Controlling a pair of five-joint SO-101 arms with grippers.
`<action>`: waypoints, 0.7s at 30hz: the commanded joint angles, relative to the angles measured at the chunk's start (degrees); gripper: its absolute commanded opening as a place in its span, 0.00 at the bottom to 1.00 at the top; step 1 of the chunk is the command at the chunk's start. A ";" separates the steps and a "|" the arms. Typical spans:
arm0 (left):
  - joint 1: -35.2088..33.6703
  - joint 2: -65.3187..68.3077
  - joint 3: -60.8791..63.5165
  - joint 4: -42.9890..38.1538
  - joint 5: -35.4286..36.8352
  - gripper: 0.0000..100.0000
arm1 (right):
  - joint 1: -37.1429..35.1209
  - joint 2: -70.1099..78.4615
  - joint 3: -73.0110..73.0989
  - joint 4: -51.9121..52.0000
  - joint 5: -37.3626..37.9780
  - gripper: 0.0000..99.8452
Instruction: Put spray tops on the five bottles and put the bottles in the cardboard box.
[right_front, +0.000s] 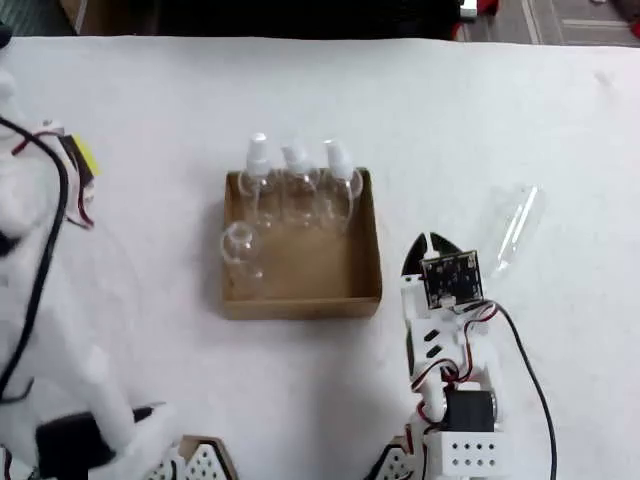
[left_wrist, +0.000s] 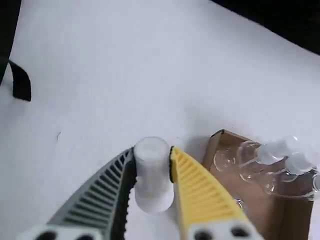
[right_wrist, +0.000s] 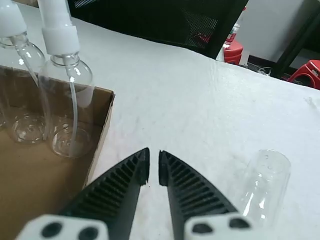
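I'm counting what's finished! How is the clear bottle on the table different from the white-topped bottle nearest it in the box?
The clear plastic table bottle lies on its side, bare-necked; the clear plastic white-topped bottle stands upright, spray top on. The table bottle is outside the brown cardboard box; the white-topped bottle is inside. Both are see-through.

The left arm's gripper (left_wrist: 151, 151), one grey ribbed finger and one yellow, is clamping a white plastic spray top (left_wrist: 152, 177) between its pads and pointing down at the table. The white left arm (right_front: 90, 390) is standing tall at the table's left edge. The white right arm (right_front: 440, 340) is lying low, stretching away from its base. Its black ribbed gripper (right_wrist: 153, 154) is hovering just over the surface, fingers drawn almost together, gripping nothing.
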 joint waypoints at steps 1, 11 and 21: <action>4.09 -7.78 -2.11 -2.90 -0.44 0.02 | -0.40 -0.66 0.44 0.04 0.70 0.02; 14.11 -26.15 1.23 -4.66 -10.02 0.02 | -0.31 -0.75 0.44 -0.04 0.70 0.02; 21.32 -40.04 29.45 -21.98 -9.76 0.02 | -0.31 -0.75 0.44 0.04 0.70 0.02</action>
